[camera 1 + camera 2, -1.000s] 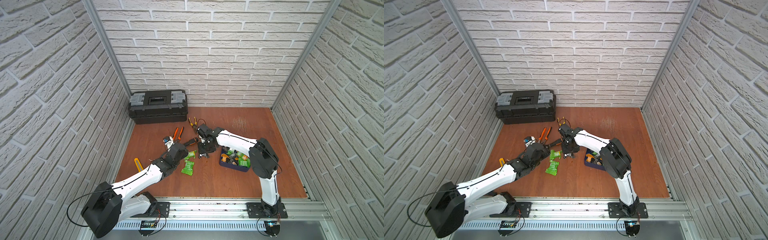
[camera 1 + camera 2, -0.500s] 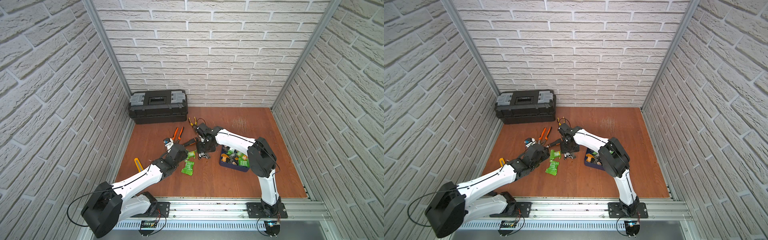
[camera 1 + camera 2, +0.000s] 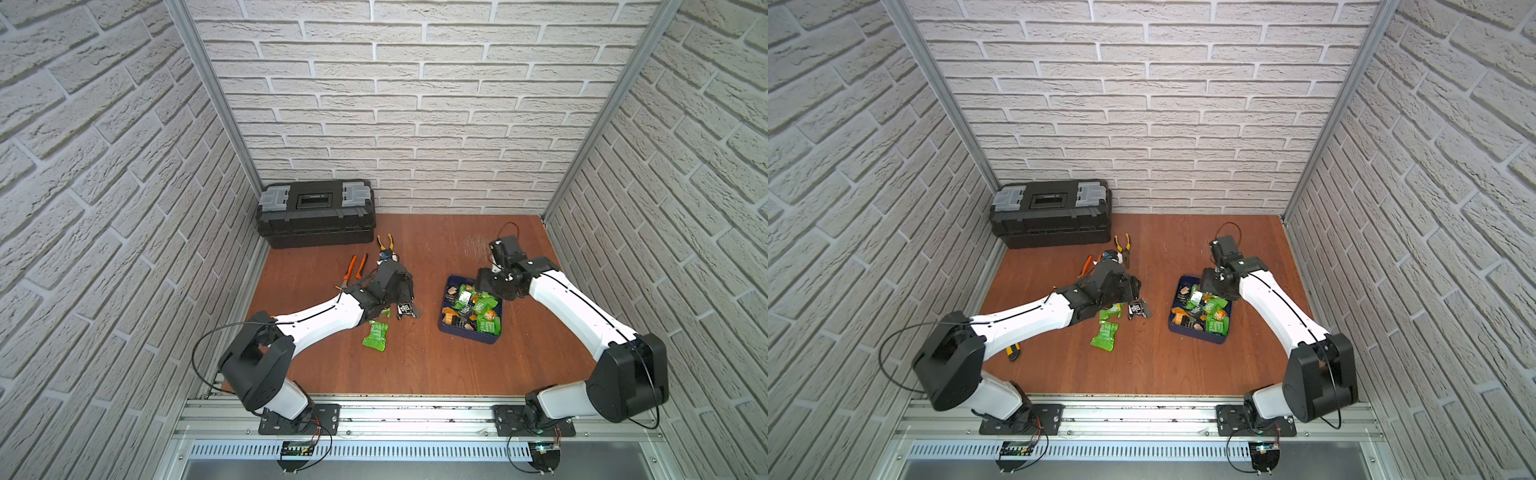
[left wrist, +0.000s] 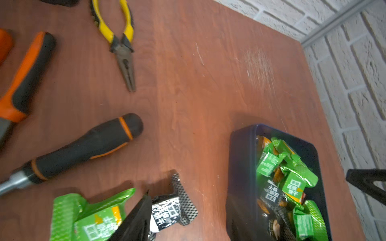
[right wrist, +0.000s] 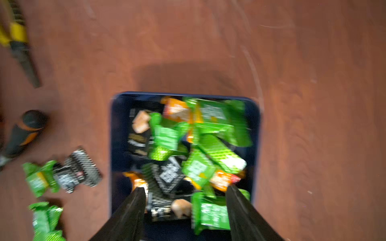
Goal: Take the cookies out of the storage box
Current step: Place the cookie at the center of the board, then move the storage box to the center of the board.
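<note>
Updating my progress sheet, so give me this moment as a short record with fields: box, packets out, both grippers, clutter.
storage box: on the table, holds most of the cookies
cookies out: three lie on the table: green packet, second green packet, black packet
left gripper: open, by the black packet
right gripper: open, over the box, blurred
clutter: yellow pliers, screwdriver, toolbox

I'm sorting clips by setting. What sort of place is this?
Probably a robot test cell staged as a workshop: brick-pattern panels box in a small wooden tabletop, the left arm and right arm are bolted to an aluminium rail, and a black toolbox and yellow-handled pliers sit on the wood.
</note>
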Robot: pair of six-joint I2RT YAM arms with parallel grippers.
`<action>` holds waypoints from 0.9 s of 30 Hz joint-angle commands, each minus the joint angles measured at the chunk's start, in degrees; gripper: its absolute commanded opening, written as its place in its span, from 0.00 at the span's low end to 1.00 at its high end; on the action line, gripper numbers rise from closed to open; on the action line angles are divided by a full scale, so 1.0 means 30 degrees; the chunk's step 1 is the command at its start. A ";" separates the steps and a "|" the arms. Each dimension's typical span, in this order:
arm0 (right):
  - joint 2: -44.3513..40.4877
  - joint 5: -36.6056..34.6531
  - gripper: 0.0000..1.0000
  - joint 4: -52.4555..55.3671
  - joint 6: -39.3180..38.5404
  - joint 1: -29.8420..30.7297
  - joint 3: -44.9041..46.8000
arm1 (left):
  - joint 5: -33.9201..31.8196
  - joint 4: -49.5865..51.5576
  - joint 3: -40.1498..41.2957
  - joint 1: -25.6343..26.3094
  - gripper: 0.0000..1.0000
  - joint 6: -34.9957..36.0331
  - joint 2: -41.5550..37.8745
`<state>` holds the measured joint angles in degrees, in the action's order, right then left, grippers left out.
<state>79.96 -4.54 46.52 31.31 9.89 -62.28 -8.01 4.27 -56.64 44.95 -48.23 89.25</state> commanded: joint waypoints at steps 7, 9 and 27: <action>-0.0022 0.1166 0.48 -0.1070 -0.0482 -0.1715 0.3283 | 0.1481 0.0334 -0.1355 0.0251 0.61 0.1300 0.1170; 0.0348 0.1463 0.43 -0.1488 -0.0591 -0.1715 0.3441 | 0.1493 0.0606 -0.1422 0.0251 0.61 0.1456 0.1147; 0.2342 0.2813 0.27 -0.2670 -0.1534 -0.0426 0.1521 | 0.2508 0.1593 -0.4096 0.1268 0.60 0.4138 0.2740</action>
<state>86.91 1.85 41.39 27.62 7.84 -55.79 -2.04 8.19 -64.88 47.00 -40.80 95.37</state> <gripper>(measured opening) 0.266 0.600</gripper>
